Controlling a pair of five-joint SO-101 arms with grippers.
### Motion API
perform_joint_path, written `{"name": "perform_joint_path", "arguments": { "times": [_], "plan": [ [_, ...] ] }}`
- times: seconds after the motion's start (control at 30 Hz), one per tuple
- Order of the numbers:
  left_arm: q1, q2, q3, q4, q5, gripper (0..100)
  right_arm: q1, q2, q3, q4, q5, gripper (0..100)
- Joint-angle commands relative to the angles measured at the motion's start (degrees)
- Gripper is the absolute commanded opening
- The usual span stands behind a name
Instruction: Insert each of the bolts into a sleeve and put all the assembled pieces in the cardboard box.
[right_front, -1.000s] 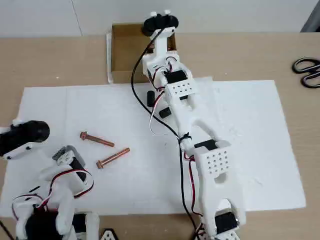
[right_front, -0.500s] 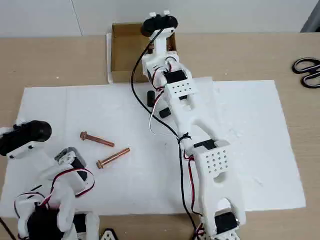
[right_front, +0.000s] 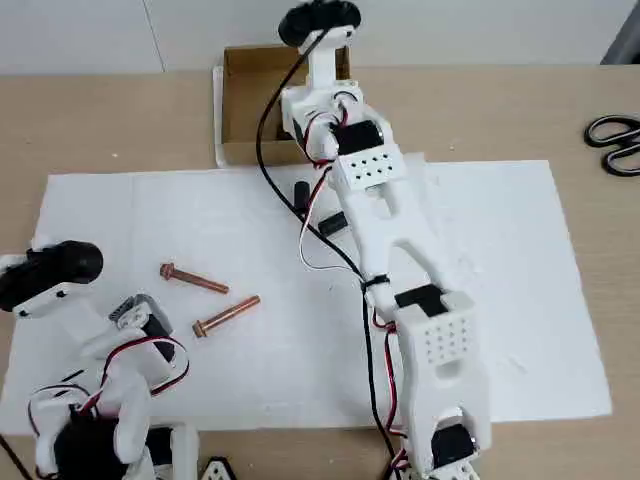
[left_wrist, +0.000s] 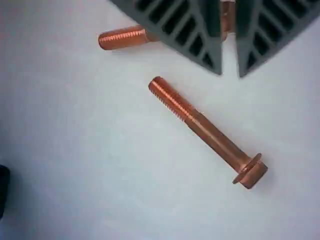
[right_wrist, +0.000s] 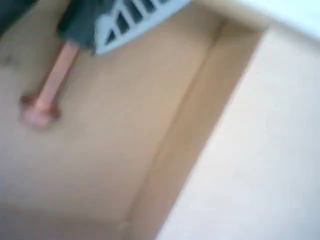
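The right hand (right_wrist: 87, 35) grasps a seemingly sleeved bolt (right_wrist: 47, 87) inside the cardboard box (right_front: 240, 100) at 12 o'clock, while an upper bolt (right_front: 193, 279), a lower bolt (right_front: 226, 315) and two sleeves (right_front: 301, 193) lie unassembled on the bench (right_front: 100, 110), the empty left hand (left_wrist: 229, 55) all but clenched above them at 8 o'clock.

No text, number or sign is legible on the cardboard box (right_front: 245, 115), bolts (left_wrist: 207, 132) or sheet (right_front: 150, 220).

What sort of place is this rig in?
Likely a lab or hobby workbench: a wooden table with a white sheet, two loose copper bolts, a cardboard box, and scissors off to the side.
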Motion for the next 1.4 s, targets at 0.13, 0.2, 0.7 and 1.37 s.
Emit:
{"name": "perform_joint_path", "arguments": {
  "times": [0.13,0.2,0.7,1.37],
  "plan": [
    [0.26,0.00,-3.65,0.00,0.18,1,-1.98,-9.27,-3.08,23.34,-5.71,21.3],
    [0.26,0.00,-3.91,0.18,0.18,1,-2.42,-9.45,-3.08,26.77,-8.44,21.3],
    [0.26,-0.09,-3.91,0.35,0.44,1,-5.05,-3.56,-2.90,28.88,-20.13,20.1],
    [0.26,-0.09,-3.91,0.35,0.44,1,-6.37,5.67,-3.08,24.75,-20.84,11.6]
  ]
}}
